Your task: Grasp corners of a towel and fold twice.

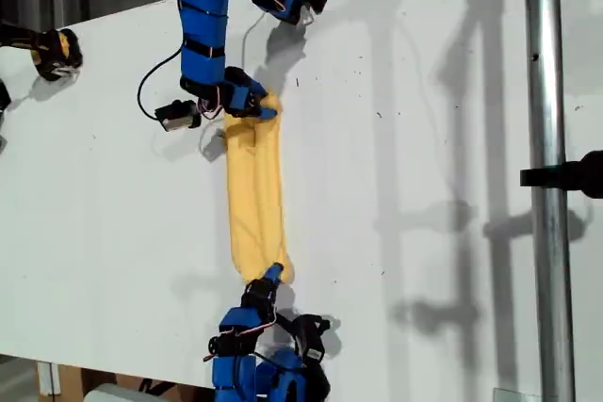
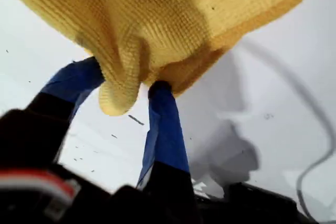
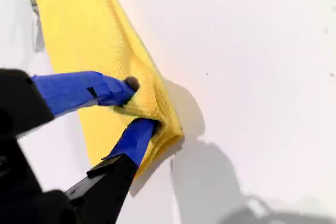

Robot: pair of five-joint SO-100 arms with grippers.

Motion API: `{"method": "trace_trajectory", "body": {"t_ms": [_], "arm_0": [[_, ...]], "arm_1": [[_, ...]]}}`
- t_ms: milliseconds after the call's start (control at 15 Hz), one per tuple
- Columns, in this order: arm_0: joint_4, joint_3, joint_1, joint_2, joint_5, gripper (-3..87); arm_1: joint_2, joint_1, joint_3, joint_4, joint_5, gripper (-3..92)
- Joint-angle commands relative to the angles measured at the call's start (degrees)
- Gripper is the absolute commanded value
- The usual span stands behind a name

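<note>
In the first wrist view, my first gripper point(image 2: 128, 85) has its blue-taped jaws pressed onto a bunched fold of the towel point(image 2: 157, 19). A rounded corner point(image 2: 113, 103) droops between the jaws. The rest of the cloth spreads beyond the jaws, above the white bench point(image 2: 252, 93), and a cable's shadow falls on the bench further out. That shadow matches the cable beside the arm at the top of the exterior view, so I take that arm's gripper point(image 1: 256, 108) to be my first.

My second gripper point(image 3: 140, 106) is pinching the other end of the towel point(image 3: 79, 24). Its jaws are closed on stacked layers just beside the end corner point(image 3: 173, 132), and the cloth runs away from the jaws as a narrow folded strip. In the exterior view this is the gripper point(image 1: 273, 275) at the bottom.

Between the two grippers the towel point(image 1: 254, 195) lies on the bench point(image 1: 424, 138) as a long yellow band, apparently folded once.

The cloth looks light, soft and limp, so it will sag and bunch wherever it isn't held, and its layers may slide apart. I'd keep both pinches right at the hemmed ends, catching every layer. One end then has to be carried over the other without stretching the band.
</note>
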Motion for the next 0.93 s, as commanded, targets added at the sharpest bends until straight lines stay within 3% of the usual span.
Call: {"method": "trace_trajectory", "body": {"t_ms": [0,267,333,600,733,867], "arm_0": [[6.77,-3.08,2.72,9.93,-1.23,18.0],[22.32,3.69,2.81,40.78,-3.69,17.3],[23.82,6.77,3.08,49.57,-4.04,17.2],[22.24,13.1,6.33,60.38,-5.89,16.8],[22.68,17.67,8.61,71.98,-4.75,16.5],[19.34,20.3,13.27,71.89,-2.55,15.5]], "arm_1": [[7.03,-0.97,-5.89,9.23,1.49,24.8],[25.14,1.67,-6.15,20.13,3.78,25.1],[29.71,3.25,-4.66,21.8,4.39,25.1],[40.08,3.87,1.76,22.15,9.58,25.7],[48.96,3.96,9.93,19.07,14.85,25.8],[59.33,3.6,19.34,13.62,17.67,26.0]]}}
